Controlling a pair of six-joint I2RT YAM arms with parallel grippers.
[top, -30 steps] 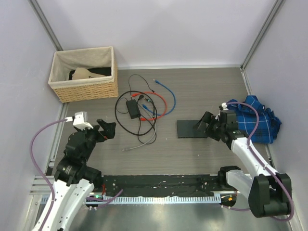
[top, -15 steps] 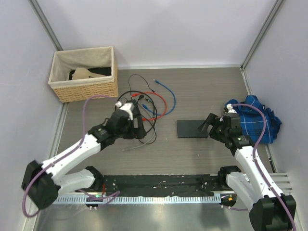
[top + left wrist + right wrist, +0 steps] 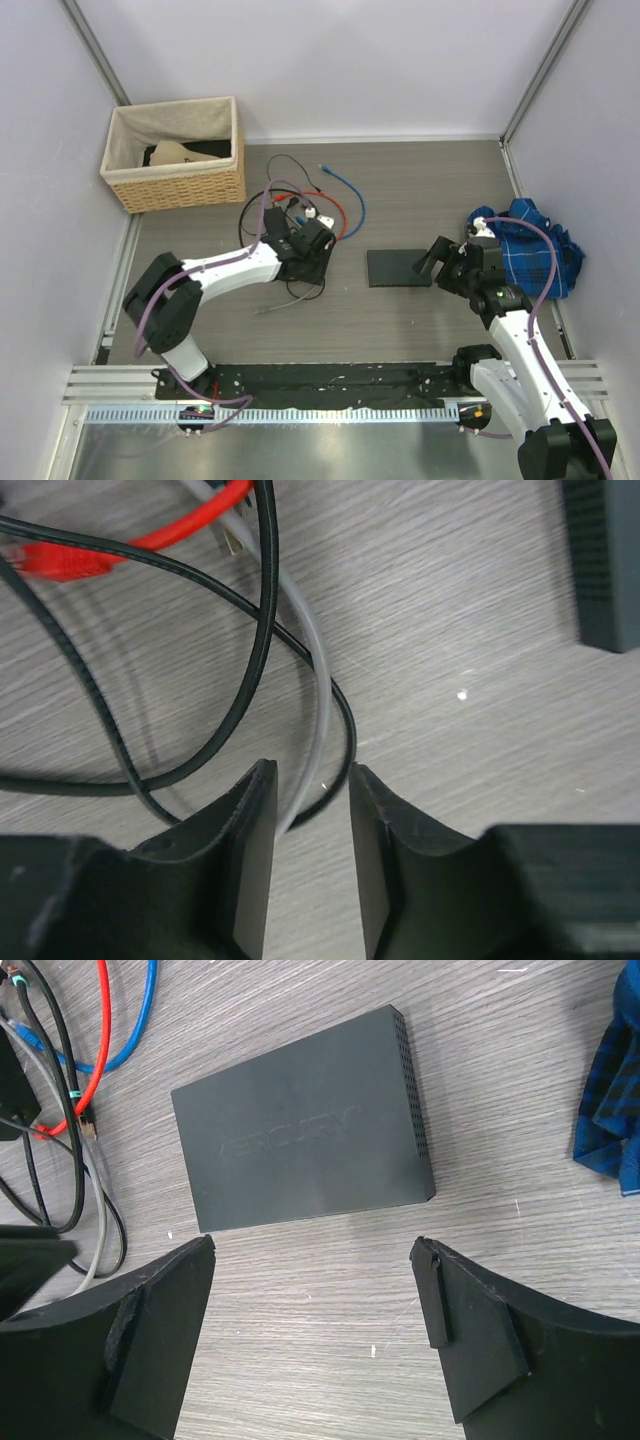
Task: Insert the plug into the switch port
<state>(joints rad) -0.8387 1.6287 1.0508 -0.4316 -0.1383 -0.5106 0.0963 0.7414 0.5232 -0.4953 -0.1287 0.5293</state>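
Observation:
The switch point(image 3: 398, 267) point(image 3: 300, 1150) is a flat dark grey box lying on the wood-grain table; its corner point(image 3: 605, 570) shows at the left wrist view's right edge. A tangle of cables lies to its left. My left gripper point(image 3: 322, 243) point(image 3: 312, 772) hangs low over that tangle, its jaws narrow but apart, with a grey cable point(image 3: 310, 680) and a black cable point(image 3: 345, 715) running into the gap. The grey cable's small plug point(image 3: 232, 542) point(image 3: 88, 1120) lies at the near left of the tangle. My right gripper point(image 3: 432, 262) point(image 3: 312, 1244) stands wide open just right of the switch, holding nothing.
A wicker basket point(image 3: 175, 155) stands at the back left. A blue checked cloth point(image 3: 535, 245) point(image 3: 615, 1110) lies behind my right gripper. Red cable point(image 3: 340, 215) and blue cable point(image 3: 350, 195) curve behind the tangle. A black rail point(image 3: 330, 380) runs along the near edge.
My left arm has swung from the near left out over the cable tangle, and its jaws have narrowed around the grey and black cables. The right gripper has barely shifted.

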